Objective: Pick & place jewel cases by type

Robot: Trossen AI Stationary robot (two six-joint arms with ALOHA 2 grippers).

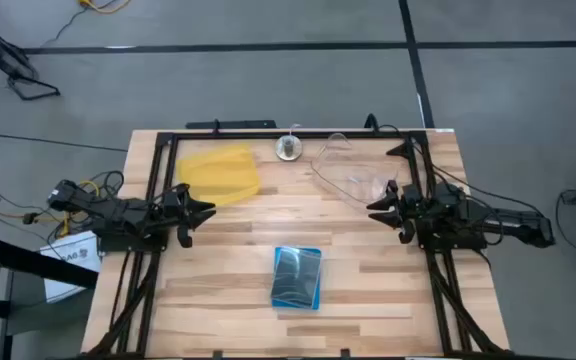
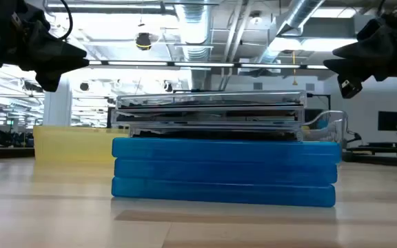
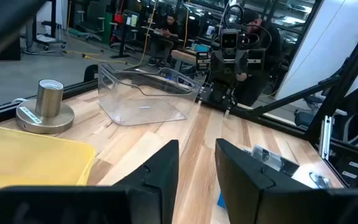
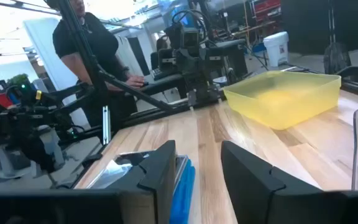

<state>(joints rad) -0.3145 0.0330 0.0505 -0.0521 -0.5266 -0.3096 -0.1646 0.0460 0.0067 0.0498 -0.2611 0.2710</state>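
Cases sit in one stack on the table, near the middle, a bit toward the 6 o'clock edge in my top view. From the low camera I see three blue ones at the bottom and clear ones with black insides piled on top. The stack looks a bit uneven.

My left gripper waits at 9 o'clock from the middle of the table, up in the air. Its fingers are a little apart and there is nothing between them. My right gripper waits at 3 o'clock, also up in the air. Its fingers are a little apart too, and they hold nothing. Both grippers point toward each other, and both are well apart from the stack.

I see a yellow tray at about 11 o'clock, just beside the left gripper. A clear tub is at about 1 o'clock, near the right gripper. Between the tray and the tub, at 12 o'clock, stands a small metal post on a round base. In the right wrist view a person in a dark shirt stands in the room past the table.
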